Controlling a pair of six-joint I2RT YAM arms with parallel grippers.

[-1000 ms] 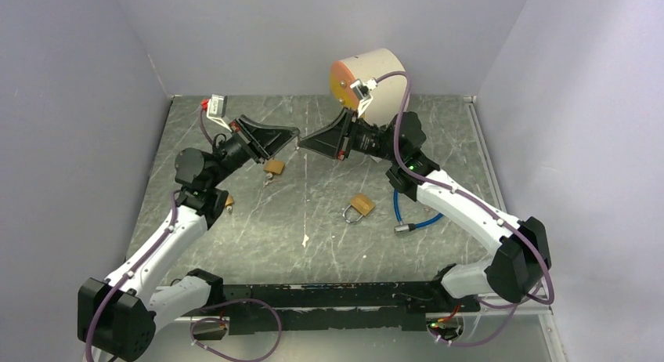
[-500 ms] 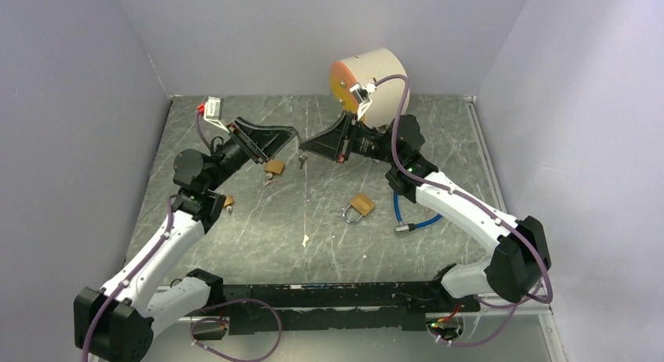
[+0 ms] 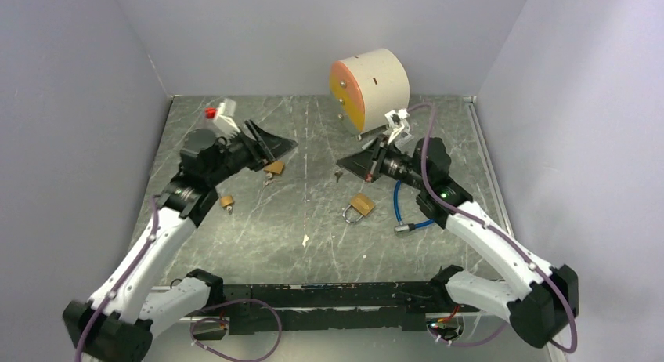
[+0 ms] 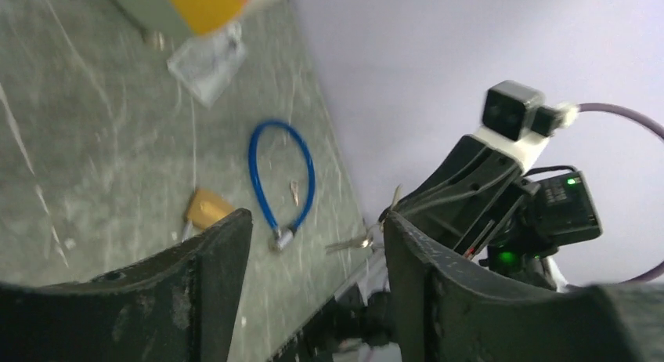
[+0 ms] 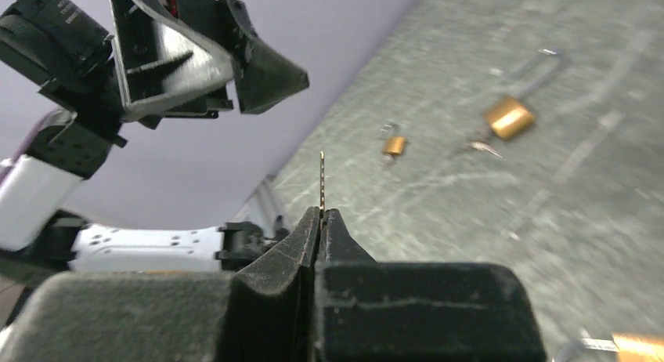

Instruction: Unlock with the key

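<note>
From above, your right hand [image 3: 344, 166] holds the key [image 3: 338, 175] near the brass padlock [image 3: 360, 206] on the worktop [image 3: 258, 221]. Left wrist: left hand [image 4: 315, 225] gapes empty; steady that padlock with it. Right wrist: key clamped edge-on; align its blade.

Soft even light, faint shadows, top view sharp, wrist views motion-blurred, left tool [image 4: 313, 221] dark, soft-edged
</note>
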